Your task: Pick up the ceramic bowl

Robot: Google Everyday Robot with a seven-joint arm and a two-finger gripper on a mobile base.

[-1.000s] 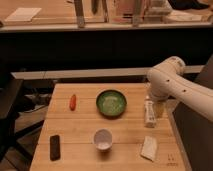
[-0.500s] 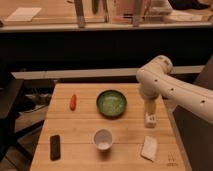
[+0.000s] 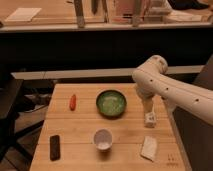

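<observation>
The ceramic bowl, wide and shallow with a speckled green inside and a dark rim, sits on the wooden table near its middle back. My gripper hangs from the white arm just right of the bowl, high over the table. It is open, holds nothing and does not touch the bowl.
In front of the bowl stands a small white cup-like bowl. A red-orange stick-shaped item lies to the left, a black flat object at the front left, and a white packet at the front right. A dark counter runs behind the table.
The arm's elbow has swung left toward the bowl and the gripper has come down slightly. Nothing on the table has moved.
</observation>
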